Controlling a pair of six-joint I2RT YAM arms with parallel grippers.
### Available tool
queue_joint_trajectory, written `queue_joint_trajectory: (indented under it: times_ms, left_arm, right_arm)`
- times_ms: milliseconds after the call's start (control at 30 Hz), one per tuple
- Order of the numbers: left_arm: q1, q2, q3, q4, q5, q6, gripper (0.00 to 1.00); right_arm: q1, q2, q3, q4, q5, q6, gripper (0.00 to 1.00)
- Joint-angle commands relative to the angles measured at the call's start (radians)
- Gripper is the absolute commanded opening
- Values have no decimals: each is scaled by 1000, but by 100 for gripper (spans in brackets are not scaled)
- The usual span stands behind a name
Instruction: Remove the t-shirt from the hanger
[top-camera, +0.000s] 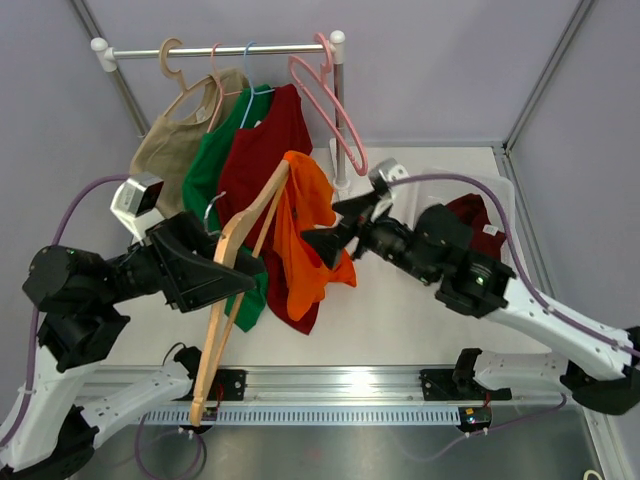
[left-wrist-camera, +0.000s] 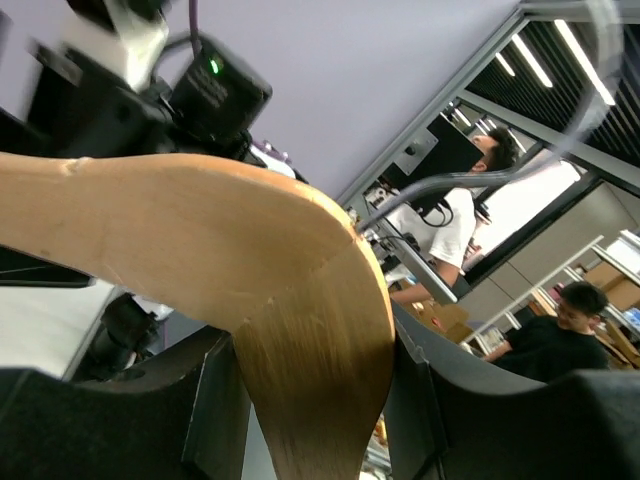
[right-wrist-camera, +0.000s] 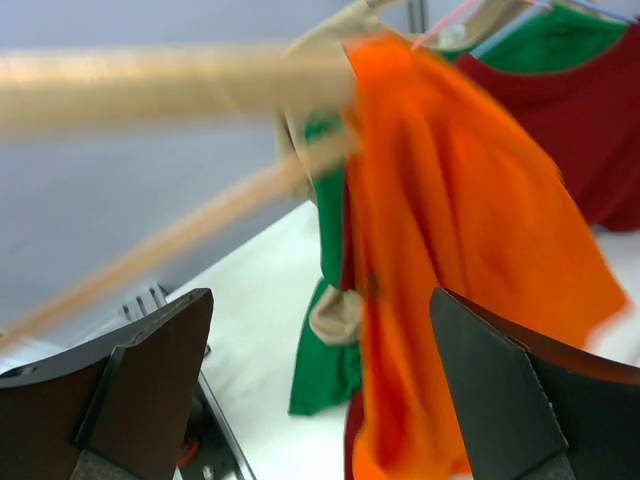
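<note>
Partway shut, my left claw (top-camera: 235, 285) pinches the wooden hanger (top-camera: 222, 320) at its neck and holds it steeply tilted. My right claw (top-camera: 338, 225) gapes as wide as it goes, holds nothing, and sits just beside the orange t-shirt (top-camera: 305, 195).

That t-shirt hangs bunched on the hanger's upper arm, drooping above the counter (top-camera: 400, 310). I judge it light, soft and limp. It will fold and stretch rather than push back, so I would pinch a thick gather of cloth low on the body, or at the shoulder, and draw it along the arm and off the tip. The smooth, stiff wood should let it slide, though the neckline may catch.

Behind it a green shirt (top-camera: 215, 160), a dark red shirt (top-camera: 265, 140) and a tan one (top-camera: 170, 145) hang from the rail (top-camera: 220, 48).
</note>
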Motion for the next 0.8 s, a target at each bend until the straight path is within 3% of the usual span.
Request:
queue_joint_trajectory:
  times_ms: [0,167,333,467,600,767]
  left_arm:
    - [2,-40,31,140,-11,116,0]
    - [2,-40,61,149,-8,122,0]
    - [2,-51,61,149,8,109,0]
    - [2,-59,55,149,18,100,0]
    - [2,-88,48,146,34,100,0]
    - [2,-134,57,131,113,60,0]
  right_arm:
    - [-21,-186,-162,-58,47,14,99]
    - [-27,-14,-82,-136,118,-30,99]
    - [-70,175,76,-101,-46,-50,100]
    - [-110,307,203,-58,-58,-47,98]
    - [-134,337,274,-21,78,-65,2]
    - [-199,320,420,-39,238,-114,0]
